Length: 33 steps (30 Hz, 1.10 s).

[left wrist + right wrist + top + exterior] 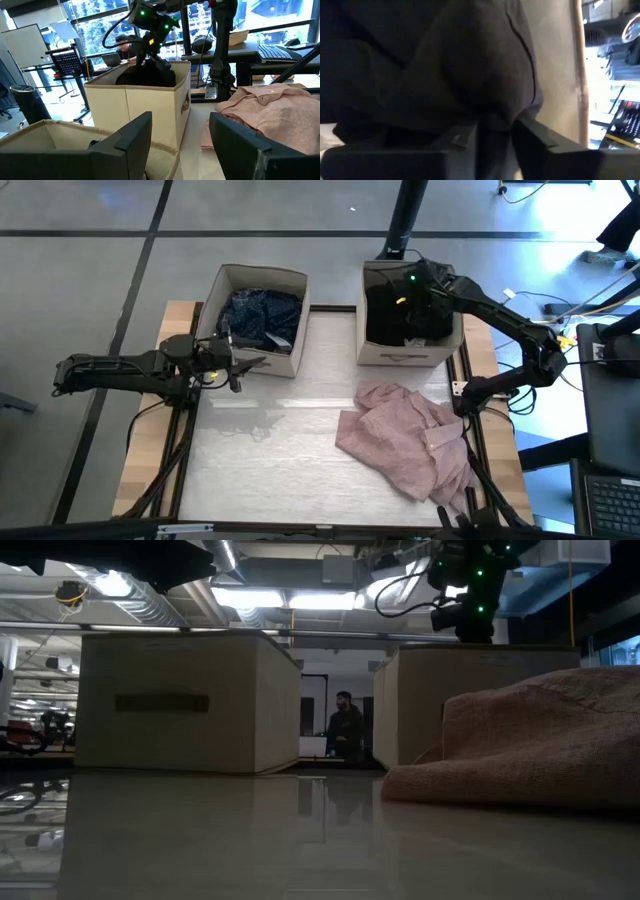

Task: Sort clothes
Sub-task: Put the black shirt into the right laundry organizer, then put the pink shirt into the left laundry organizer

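Observation:
The left beige box [290, 360] holds navy dotted and plaid clothes [260, 315]. A black garment [395, 315] fills the right box [400, 352], heaped above the rim [145, 75]. My right gripper [495, 135] reaches down into that box and is opening to release the black cloth. On the table in front of the right box, a pale pink shirt [410, 435] lies crumpled. My left gripper [180, 150] stands open and level at the left box's near edge, touching nothing. My right gripper is letting go of a fold of the black garment [492, 117] between its two fingers. It comes from above, slanting down into the right box. The rest of the garment lies heaped in the box below the fingers; whether one layer or several was caught, I cannot tell.
Both boxes stand side by side along the far edge of the table. The white tabletop [270, 460] is bare at the near left. Wooden strips [150, 450] run along both sides. A person [345, 725] sits in the room behind the table.

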Motion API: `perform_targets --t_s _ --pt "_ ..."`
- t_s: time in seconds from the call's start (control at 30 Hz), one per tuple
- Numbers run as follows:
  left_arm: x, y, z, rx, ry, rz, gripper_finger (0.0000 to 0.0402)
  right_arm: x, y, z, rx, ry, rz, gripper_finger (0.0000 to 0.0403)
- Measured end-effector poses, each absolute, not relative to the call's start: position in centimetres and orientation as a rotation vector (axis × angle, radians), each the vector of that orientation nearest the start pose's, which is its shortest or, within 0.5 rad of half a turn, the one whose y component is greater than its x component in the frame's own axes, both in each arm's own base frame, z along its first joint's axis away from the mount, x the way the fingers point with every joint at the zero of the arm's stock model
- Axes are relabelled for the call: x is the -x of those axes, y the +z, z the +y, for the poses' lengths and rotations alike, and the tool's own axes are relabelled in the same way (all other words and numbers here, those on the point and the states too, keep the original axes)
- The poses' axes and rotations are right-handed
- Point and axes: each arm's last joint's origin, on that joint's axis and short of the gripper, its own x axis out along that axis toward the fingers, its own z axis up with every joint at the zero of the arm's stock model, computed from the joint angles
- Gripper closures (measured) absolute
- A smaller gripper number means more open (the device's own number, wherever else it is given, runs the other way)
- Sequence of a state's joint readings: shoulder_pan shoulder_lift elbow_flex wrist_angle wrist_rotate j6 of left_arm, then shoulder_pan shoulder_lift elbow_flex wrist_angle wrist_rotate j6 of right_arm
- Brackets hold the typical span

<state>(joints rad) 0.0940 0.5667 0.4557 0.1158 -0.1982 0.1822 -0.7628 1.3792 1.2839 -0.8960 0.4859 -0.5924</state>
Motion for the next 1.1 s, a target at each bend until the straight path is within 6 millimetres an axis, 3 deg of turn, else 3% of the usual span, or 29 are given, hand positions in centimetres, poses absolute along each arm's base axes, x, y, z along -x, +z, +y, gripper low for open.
perform_targets --t_s 0.13,0.3,0.43,0.57,0.83,1.1 --pt "-14.2 27.8 1.9 -0.181 0.292 0.021 0.0213 -18.5 32.6 -19.5 0.322 -0.799 1.353 0.0220" --pt "-14.2 27.8 1.9 -0.181 0.292 0.021 0.0213 -19.0 35.8 -18.0 0.354 -0.759 1.332 0.0145" --pt "-14.2 27.8 1.9 -0.181 0.292 0.021 0.0213 -19.9 38.8 -15.5 0.387 -0.692 1.263 0.0116" --pt "-14.2 27.8 1.9 -0.178 0.292 0.021 0.0213 -21.6 40.1 -11.9 0.375 -0.524 1.165 0.0113" --pt "-14.2 27.8 1.9 -0.163 0.292 0.021 0.0213 -24.6 37.8 -2.9 0.291 -0.107 1.092 0.0120" --pt "-14.2 27.8 1.9 -0.162 0.292 0.020 0.0213 -24.2 32.4 4.9 0.146 0.068 1.238 0.0121"
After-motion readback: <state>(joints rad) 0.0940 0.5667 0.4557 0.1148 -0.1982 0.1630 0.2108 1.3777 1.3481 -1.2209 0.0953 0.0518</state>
